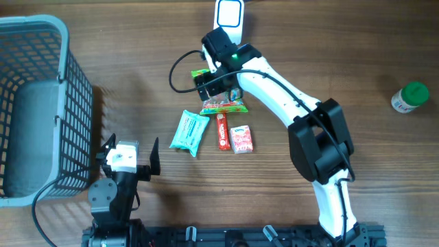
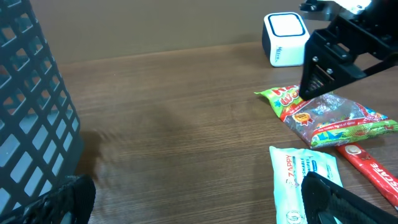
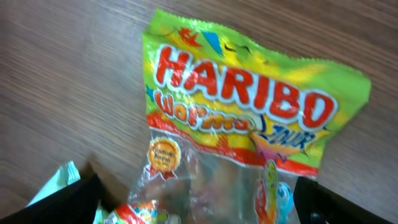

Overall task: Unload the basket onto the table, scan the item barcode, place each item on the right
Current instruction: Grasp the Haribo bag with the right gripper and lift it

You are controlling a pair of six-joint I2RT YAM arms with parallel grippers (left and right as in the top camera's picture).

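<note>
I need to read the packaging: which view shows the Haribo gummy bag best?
The right wrist view: the Haribo gummy bag fills the frame, with the brand lettering readable. Overhead shows it small, partly covered by the right gripper. The left wrist view shows it at a low angle, lettering foreshortened.

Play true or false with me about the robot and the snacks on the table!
1. The right arm's fingers are open over the Haribo bag. True.
2. The Haribo bag is inside the basket. False: it lies on the table, outside the basket.
3. The green-capped bottle lies apart from the other snacks. True.
4. The left arm's fingers are holding the teal packet. False: they are open and empty, and the packet lies flat on the table.
</note>
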